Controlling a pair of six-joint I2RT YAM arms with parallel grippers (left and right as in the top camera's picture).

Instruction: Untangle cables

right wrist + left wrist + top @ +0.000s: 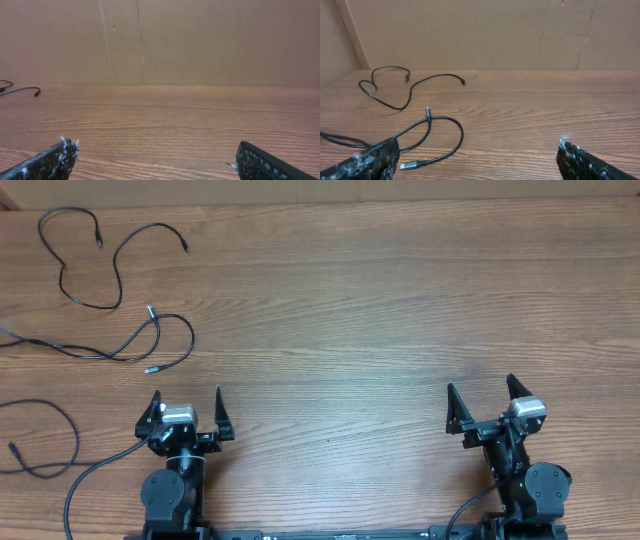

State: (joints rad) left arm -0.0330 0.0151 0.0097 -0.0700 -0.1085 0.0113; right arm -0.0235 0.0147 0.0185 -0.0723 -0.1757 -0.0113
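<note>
Three thin black cables lie apart on the left of the wooden table. One wavy cable (pixel 119 270) is at the far left back. A second cable (pixel 192 340) makes a loop just ahead of my left gripper, with silver plugs at its ends. A third cable (pixel 77 442) curls at the left edge. My left gripper (pixel 187 402) is open and empty, near the front edge. In the left wrist view the looped cable (pixel 462 134) lies just ahead of the open jaws (pixel 479 150), with the wavy cable (pixel 440 75) beyond. My right gripper (pixel 480 395) is open and empty, far from the cables.
A cardboard wall (pixel 495 35) stands along the table's back edge. A thicker black arm cable (pixel 85 480) runs beside the left arm's base. In the right wrist view only a cable end (pixel 25 90) shows at the far left beyond the open jaws (pixel 152 150).
</note>
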